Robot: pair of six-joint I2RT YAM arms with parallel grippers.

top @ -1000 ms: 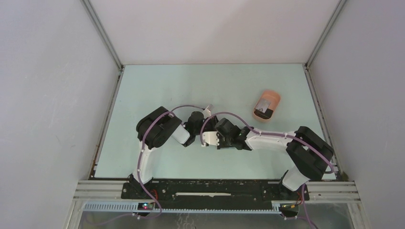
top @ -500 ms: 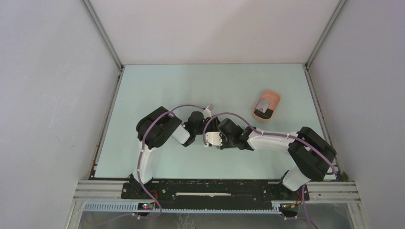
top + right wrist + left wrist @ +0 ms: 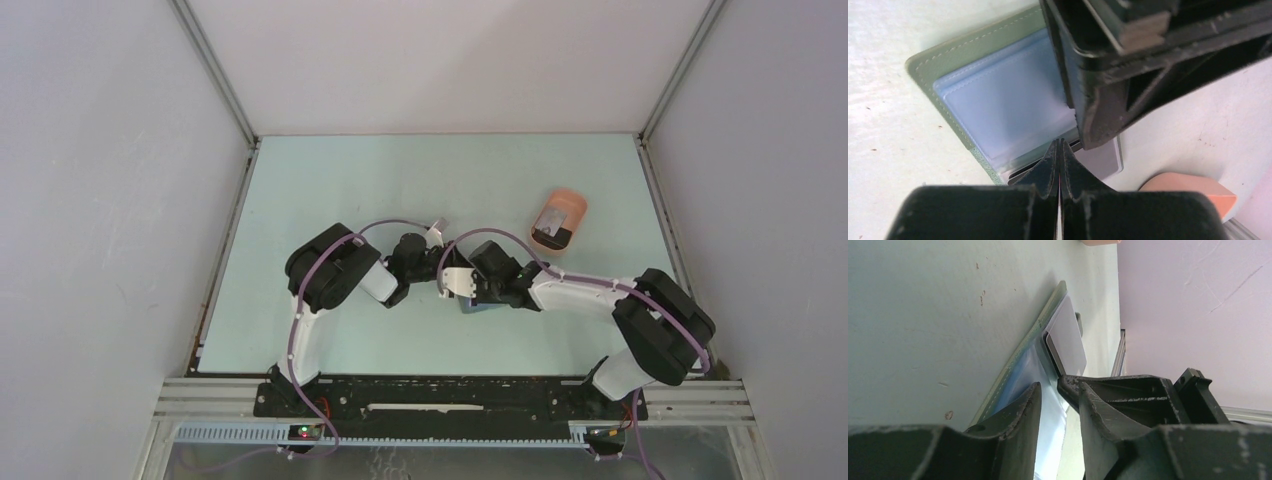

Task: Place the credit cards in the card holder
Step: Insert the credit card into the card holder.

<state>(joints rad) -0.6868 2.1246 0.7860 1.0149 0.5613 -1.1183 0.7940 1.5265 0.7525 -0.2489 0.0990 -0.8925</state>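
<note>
Now, card holder point(image 3: 998, 100) open, flat.

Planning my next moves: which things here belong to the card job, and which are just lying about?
Job:
- holder
- grey card at the holder's edge
- dark card lying in the tray

Lying about:
- pink tray, apart from the holder
</note>
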